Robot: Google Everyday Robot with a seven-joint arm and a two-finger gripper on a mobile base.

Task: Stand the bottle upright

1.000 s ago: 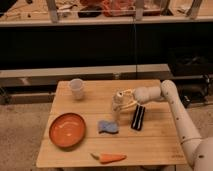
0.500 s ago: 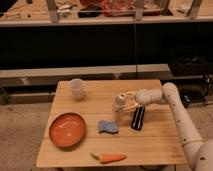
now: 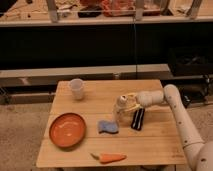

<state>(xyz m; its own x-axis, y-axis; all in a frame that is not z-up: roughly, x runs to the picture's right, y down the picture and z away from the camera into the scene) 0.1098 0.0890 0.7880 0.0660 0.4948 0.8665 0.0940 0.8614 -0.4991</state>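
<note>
The bottle [image 3: 120, 108] is small, pale and whitish. It is held roughly upright above the wooden table [image 3: 150, 142], right of centre, with its cap at the top. My gripper [image 3: 127, 103] reaches in from the right at the end of the white arm [image 3: 172, 102]. It is shut on the bottle's upper part. The bottle's right side is hidden behind the fingers.
A flat black rectangular object [image 3: 137, 119] lies just right of the bottle, under the wrist. A blue sponge [image 3: 107, 126] sits to its left. An orange plate [image 3: 67, 130] is front left, a carrot [image 3: 110, 158] at the front edge, and a white cup [image 3: 76, 89] back left.
The gripper and bottle have hardly moved, shifting only slightly right and down. Nothing else on the table has changed.
</note>
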